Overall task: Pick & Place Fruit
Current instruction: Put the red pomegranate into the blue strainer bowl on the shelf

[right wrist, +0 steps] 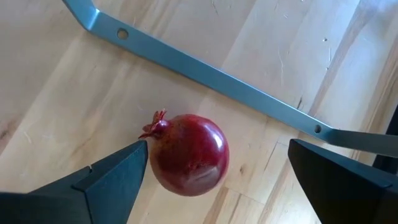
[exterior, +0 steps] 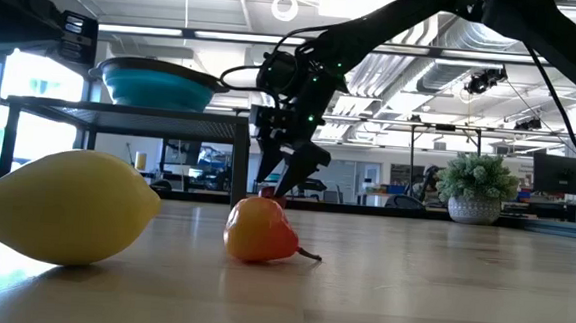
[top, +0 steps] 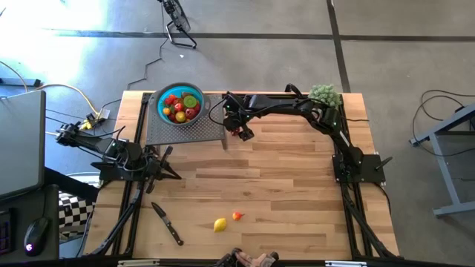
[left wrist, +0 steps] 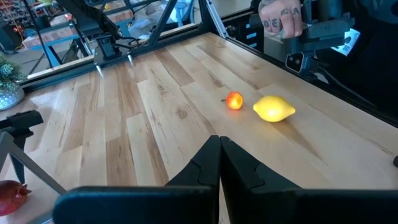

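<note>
A dark red pomegranate (right wrist: 189,155) lies on the wood table beside the grey stand's foot (right wrist: 217,74). My right gripper (right wrist: 217,146) hangs over it, open, slanting down, with one finger on each side. On the stand, a teal bowl (top: 194,92) holds several small fruits. A yellow lemon (top: 220,224) and a small orange-red fruit (top: 237,216) lie near the table's front edge. My left gripper (left wrist: 219,162) waits shut at the table's left side. My right gripper has one fingertip (right wrist: 134,155) right beside the pomegranate's crown end (right wrist: 155,127). I cannot tell whether it touches. The other finger (right wrist: 323,168) stands well clear of the fruit. The pomegranate rests on the table.
A black-handled knife (top: 168,223) lies near the front left. A fuzzy green plant ball (top: 324,94) sits at the far right corner. A person's hand (top: 252,259) shows at the near edge. Bare wood spreads across the table's middle and right.
</note>
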Tool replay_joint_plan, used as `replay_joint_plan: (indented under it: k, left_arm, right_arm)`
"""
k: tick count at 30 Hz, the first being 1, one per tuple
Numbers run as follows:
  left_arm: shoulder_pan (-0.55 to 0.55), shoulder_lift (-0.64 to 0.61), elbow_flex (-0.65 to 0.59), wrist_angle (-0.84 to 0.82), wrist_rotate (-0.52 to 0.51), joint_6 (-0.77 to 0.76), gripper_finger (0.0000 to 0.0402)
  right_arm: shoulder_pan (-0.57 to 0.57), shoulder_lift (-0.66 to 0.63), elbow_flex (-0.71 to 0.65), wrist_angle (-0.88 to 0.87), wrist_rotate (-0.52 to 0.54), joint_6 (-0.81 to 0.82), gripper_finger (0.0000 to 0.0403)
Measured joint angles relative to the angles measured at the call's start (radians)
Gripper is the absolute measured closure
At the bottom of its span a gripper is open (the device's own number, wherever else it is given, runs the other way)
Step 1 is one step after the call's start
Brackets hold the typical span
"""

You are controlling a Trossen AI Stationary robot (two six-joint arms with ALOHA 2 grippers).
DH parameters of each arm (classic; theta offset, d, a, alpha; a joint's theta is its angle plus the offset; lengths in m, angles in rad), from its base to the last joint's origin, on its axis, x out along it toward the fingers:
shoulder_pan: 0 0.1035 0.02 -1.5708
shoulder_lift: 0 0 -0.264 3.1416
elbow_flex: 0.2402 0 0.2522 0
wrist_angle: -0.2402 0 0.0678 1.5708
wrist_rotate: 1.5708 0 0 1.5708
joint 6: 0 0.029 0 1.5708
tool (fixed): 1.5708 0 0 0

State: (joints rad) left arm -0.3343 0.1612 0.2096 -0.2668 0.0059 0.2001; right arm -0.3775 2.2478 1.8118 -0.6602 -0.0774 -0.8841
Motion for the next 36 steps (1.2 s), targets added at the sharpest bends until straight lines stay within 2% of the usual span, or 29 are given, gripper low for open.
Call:
replay_joint_plan:
  k: [6,15,27,36]
  left_arm:
    - [0.000,0.000,0.000,0.000,0.000,0.000,0.0401]
    - [0.000,0.000,0.000,0.000,0.003,0.000,0.0401]
    - [0.000,0.000,0.000,0.001,0.003,0.000,0.0401]
    - [0.000,0.000,0.000,0.002,0.002,0.000,0.0401]
  right_arm:
    - [0.000,0.000,0.000,0.000,0.031,0.000,0.0021]
    - [0.003,0.000,0.000,0.020,0.012,-0.003,0.0021]
    - [0.003,0.000,0.000,-0.061,0.003,-0.006,0.0021]
    - [0.002,-0.001,0.000,-0.035,0.176,-0.011,0.0021]
